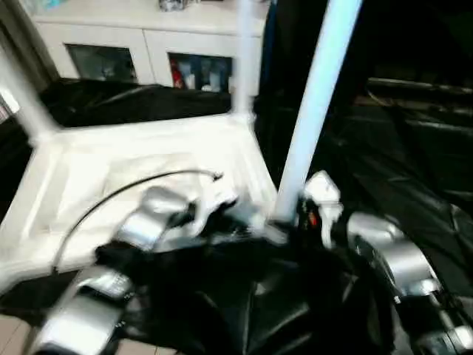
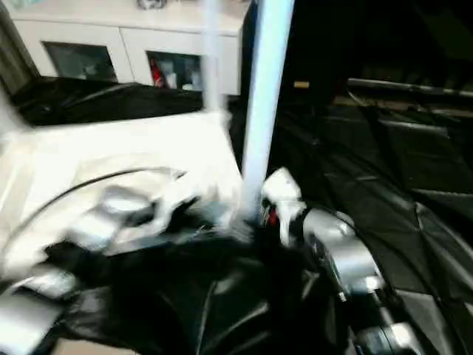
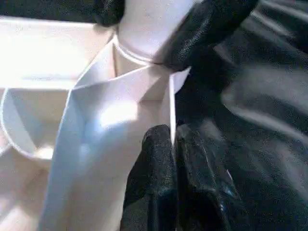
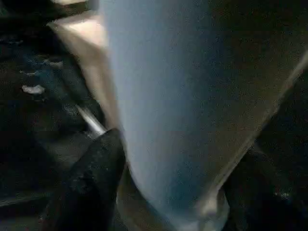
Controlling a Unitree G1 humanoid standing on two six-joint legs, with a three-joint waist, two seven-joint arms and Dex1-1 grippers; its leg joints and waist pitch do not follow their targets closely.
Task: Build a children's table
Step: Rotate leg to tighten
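The white table top point(image 1: 89, 170) lies upside down on black sheeting, ribbed underside up. One white leg point(image 1: 18, 92) stands in its far left corner socket and another point(image 1: 244, 52) in the far right one. A third leg point(image 1: 314, 103) rises slightly tilted from the near right corner socket point(image 3: 139, 53). My right gripper point(image 1: 292, 218) sits around the base of this leg point(image 4: 168, 96). My left gripper point(image 3: 173, 139) is shut on the thin rim wall point(image 3: 171, 101) of the top, just beside that same corner.
A white cabinet point(image 1: 148, 52) with glass doors stands behind the table top. Crumpled black sheeting point(image 1: 414, 148) covers the floor to the right and in front. A thin black cable point(image 1: 111, 194) arcs over my left forearm point(image 1: 81, 310).
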